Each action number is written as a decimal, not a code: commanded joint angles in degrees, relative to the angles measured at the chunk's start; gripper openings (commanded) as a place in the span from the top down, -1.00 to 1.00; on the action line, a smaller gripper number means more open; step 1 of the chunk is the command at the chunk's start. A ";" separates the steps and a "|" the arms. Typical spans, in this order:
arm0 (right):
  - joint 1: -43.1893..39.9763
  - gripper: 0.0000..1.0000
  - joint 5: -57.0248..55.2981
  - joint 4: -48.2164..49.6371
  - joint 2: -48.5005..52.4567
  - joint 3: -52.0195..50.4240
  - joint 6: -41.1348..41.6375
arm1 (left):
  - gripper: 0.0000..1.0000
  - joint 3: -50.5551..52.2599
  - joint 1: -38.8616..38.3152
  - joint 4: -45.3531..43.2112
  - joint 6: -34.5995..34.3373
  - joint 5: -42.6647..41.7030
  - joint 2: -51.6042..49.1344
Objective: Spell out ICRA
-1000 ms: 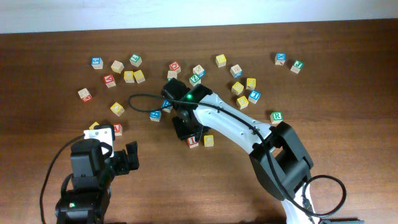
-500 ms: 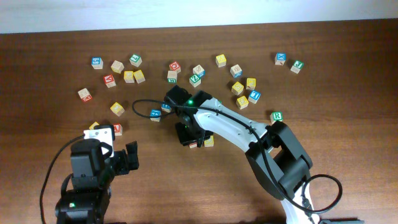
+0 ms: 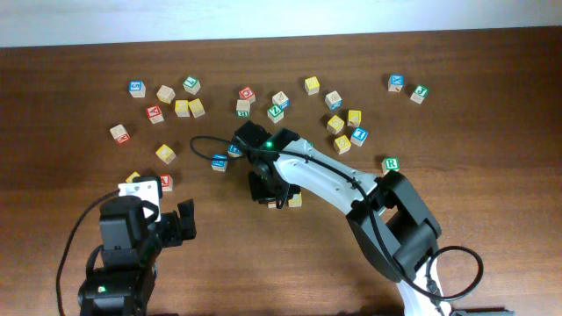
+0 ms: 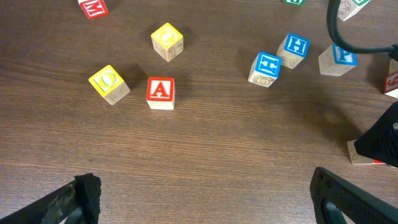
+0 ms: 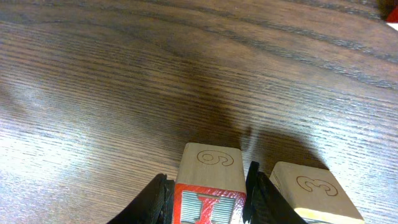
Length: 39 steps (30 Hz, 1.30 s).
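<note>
My right gripper [image 5: 208,200] is shut on a red I block [image 5: 209,186], one finger pressed on each side, with the block on the wooden table. In the overhead view this gripper [image 3: 269,190] covers most of the block at the table's middle. A yellow-topped block carved with a 3 [image 5: 311,193] sits just right of it, also seen from overhead [image 3: 295,199]. A red A block [image 4: 160,91] lies ahead of my left gripper [image 4: 205,199], which is open and empty near the front left. A green R block [image 3: 391,164] lies at the right.
Yellow blocks [image 4: 109,83] [image 4: 166,40] lie next to the A block. Blue blocks [image 4: 267,67] [image 4: 293,48] sit left of the right arm. Several more letter blocks are scattered along the back of the table [image 3: 263,96]. A black cable [image 3: 206,145] loops beside the right arm.
My right gripper has moved toward the front of the table and come down over the red I block, which now sits between its fingers. The left arm has not moved.
</note>
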State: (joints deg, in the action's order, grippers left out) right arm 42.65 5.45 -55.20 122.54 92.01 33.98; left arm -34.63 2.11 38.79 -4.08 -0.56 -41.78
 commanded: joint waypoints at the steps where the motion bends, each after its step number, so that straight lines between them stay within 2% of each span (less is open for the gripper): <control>1: 0.46 0.40 0.11 0.15 0.74 -0.50 1.07 | -0.98 -0.76 0.31 -0.09 0.68 0.37 0.22; 6: 0.46 0.38 0.09 0.09 0.74 -0.50 2.56 | -0.98 -0.76 0.31 -0.09 0.68 0.39 0.22; 9: 0.35 0.21 -0.13 0.20 0.74 -0.50 2.56 | -0.98 -0.76 0.28 -0.09 0.68 0.39 0.22; 17: -2.03 0.18 -0.13 3.30 0.74 -0.50 1.57 | -0.99 -0.76 0.28 -0.09 0.68 0.39 0.22; 18: -2.84 0.11 -0.17 3.96 0.74 -0.50 0.74 | -0.98 -0.76 0.28 -0.09 0.68 0.37 0.22; 23: -4.98 0.10 -0.22 9.68 0.70 0.22 -6.40 | -0.98 -0.76 0.31 -0.09 0.68 0.39 0.22; 26: -5.31 0.10 -1.18 6.43 -0.87 3.43 -6.56 | -0.98 -0.76 0.31 -0.09 0.68 0.37 0.22; 29: -7.17 0.06 -6.86 -2.45 -6.27 8.96 -6.56 | -0.98 -0.76 0.31 -0.09 0.68 0.37 0.22; 31: -10.25 -0.11 -6.84 -6.32 -11.08 10.45 -6.56 | -0.98 -0.76 0.31 -0.09 0.68 0.37 0.22; 34: -17.49 -0.25 -6.80 -11.61 -16.50 10.45 -6.56 | -0.98 -0.76 0.31 -0.09 0.68 0.37 0.22; 37: -22.67 -0.97 -6.75 -17.33 -16.50 10.43 -6.56 | -0.98 -0.76 0.31 -0.09 0.68 0.39 0.22; 39: -23.54 -0.97 -6.54 -19.02 -16.33 9.84 -6.54 | -0.98 -0.76 0.31 -0.09 0.68 0.39 0.22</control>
State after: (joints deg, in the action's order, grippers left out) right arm 19.40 -0.89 -73.84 105.80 102.13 27.24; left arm -34.63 2.11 38.79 -4.08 -0.56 -41.80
